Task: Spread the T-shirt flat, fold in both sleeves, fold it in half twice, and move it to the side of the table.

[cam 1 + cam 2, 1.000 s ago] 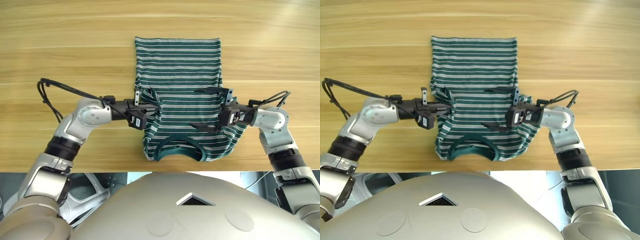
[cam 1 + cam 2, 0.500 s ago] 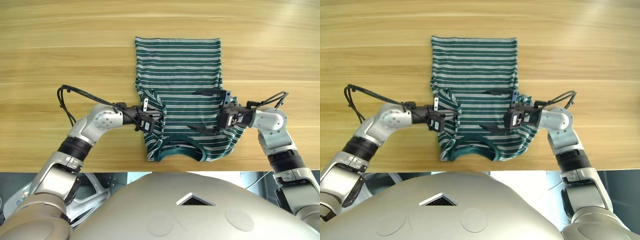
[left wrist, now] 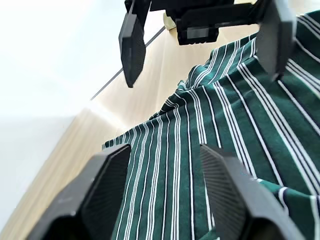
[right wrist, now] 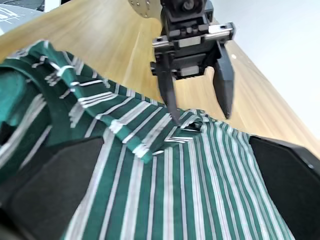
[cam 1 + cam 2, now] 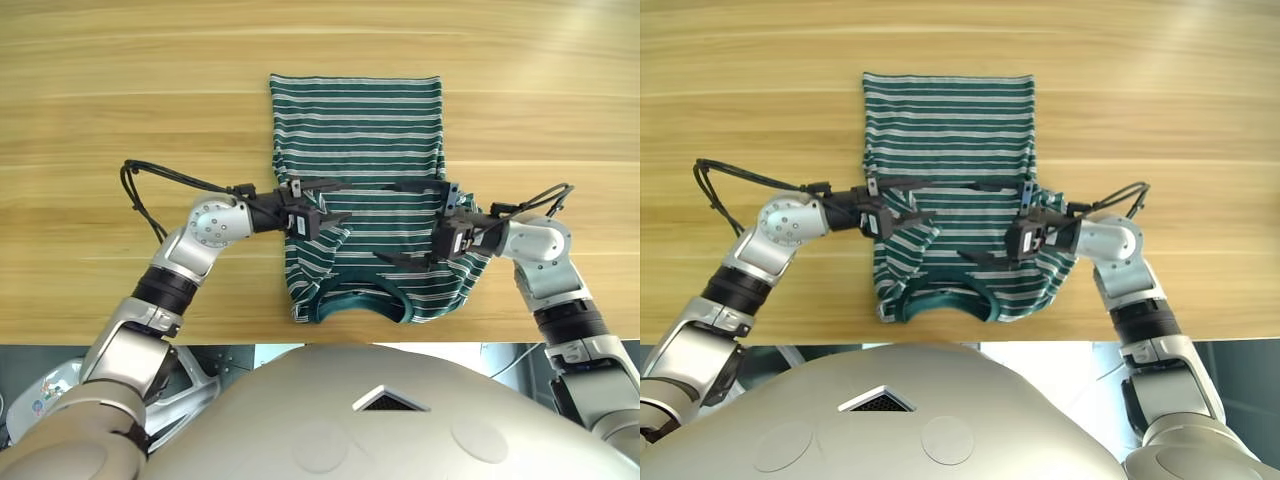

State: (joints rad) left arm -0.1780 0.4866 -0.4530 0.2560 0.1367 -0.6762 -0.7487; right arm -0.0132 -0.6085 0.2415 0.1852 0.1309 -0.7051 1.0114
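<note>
A green T-shirt (image 5: 355, 120) with white stripes lies on the wooden table (image 5: 130, 90), only the left sleeve folded in and its collar (image 5: 360, 297) at the near edge. My left gripper (image 5: 340, 199) hovers open over the shirt's left side, level with the folded sleeve, nothing between its fingers (image 3: 107, 195). Opposite it, my right gripper (image 5: 393, 222) stands wide open above the shirt's right side, fingers pointing toward the left one. In the right wrist view the left gripper (image 4: 195, 75) shows farther off above the striped cloth.
Bare wooden tabletop stretches to the left, right and far side of the shirt. The table's near edge (image 5: 200, 340) runs just below the collar. Black cables (image 5: 150, 180) loop off the left forearm.
My left gripper let go of the shirt's left side, opened, and moved away from me toward the middle. The left fold now lies flatter. The right gripper barely shifted.
</note>
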